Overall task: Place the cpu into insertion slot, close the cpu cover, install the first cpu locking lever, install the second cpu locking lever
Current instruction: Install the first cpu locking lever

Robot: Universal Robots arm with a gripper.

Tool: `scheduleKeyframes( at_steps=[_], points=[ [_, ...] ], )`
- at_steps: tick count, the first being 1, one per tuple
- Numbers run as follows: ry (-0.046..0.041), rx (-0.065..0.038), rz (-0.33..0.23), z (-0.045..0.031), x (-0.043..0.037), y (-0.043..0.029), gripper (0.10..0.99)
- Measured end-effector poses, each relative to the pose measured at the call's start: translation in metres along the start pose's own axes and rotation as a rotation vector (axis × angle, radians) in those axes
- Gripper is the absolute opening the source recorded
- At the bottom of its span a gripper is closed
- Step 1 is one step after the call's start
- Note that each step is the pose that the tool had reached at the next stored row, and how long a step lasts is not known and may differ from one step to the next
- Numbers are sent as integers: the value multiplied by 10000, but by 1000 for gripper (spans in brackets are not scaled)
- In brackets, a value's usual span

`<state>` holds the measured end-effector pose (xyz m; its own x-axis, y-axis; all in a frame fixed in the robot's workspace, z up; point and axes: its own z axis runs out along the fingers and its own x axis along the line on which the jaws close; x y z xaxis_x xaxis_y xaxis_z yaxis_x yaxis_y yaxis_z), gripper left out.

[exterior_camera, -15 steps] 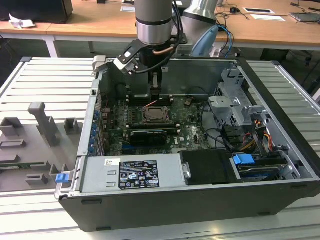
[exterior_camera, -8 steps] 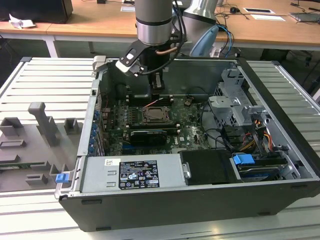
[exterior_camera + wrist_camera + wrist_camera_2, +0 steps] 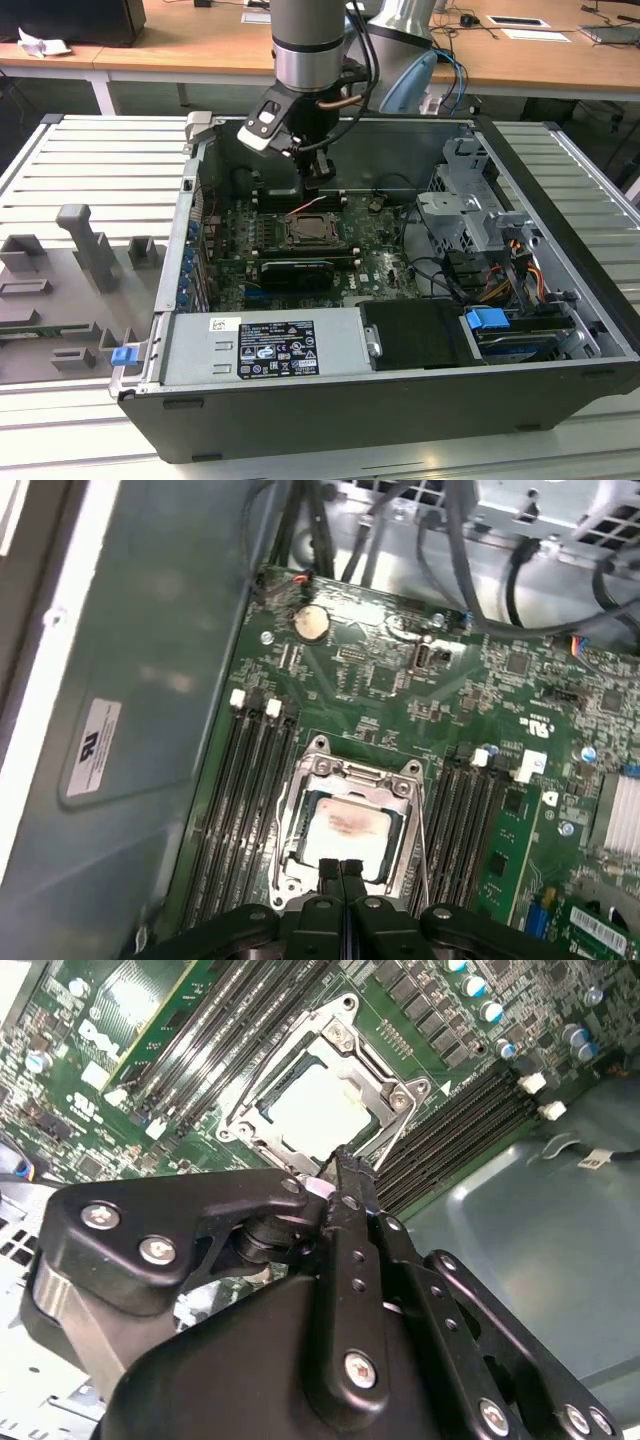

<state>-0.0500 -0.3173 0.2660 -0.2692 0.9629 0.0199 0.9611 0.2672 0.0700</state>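
The chip (image 3: 345, 825) is sitting flat in the socket (image 3: 297, 828), its pale top with a reddish smear showing in the first wrist view (image 3: 315, 1110). The cover (image 3: 365, 773) is lying down over it, its silver frame (image 3: 372, 1058) bordering the chip on all sides and the chip showing through the window. A thin metal lever (image 3: 424, 830) is running along one side of the socket; whether it is latched cannot be told.

The tool (image 3: 340, 866) is hanging just over one edge of the socket with its two black fingers pressed together and nothing visible between them. In the second wrist view its tip (image 3: 345, 1160) is standing at the frame's near corner; contact cannot be confirmed. In the exterior view the tool (image 3: 315, 188) is pointing down, just above the socket (image 3: 310, 231).

Long black memory slots (image 3: 245, 800) are flanking the socket on both sides, all on the green circuit board (image 3: 370, 680). A round coin battery (image 3: 309, 623) is sitting farther along the board, near a bundle of dark cables (image 3: 450, 540).

The board is lying inside an open computer case (image 3: 400, 400), with a grey power supply box (image 3: 265, 345) along its near wall. The case is resting on a ribbed metal surface (image 3: 90, 160), with grey holders (image 3: 90, 245) at the exterior view's left.
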Motion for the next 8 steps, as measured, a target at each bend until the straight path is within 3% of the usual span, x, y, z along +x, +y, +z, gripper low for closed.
scheduleKeyframes(
  at_steps=[8],
  points=[
    [61,17,-864,0,0,0,106]
  ],
)
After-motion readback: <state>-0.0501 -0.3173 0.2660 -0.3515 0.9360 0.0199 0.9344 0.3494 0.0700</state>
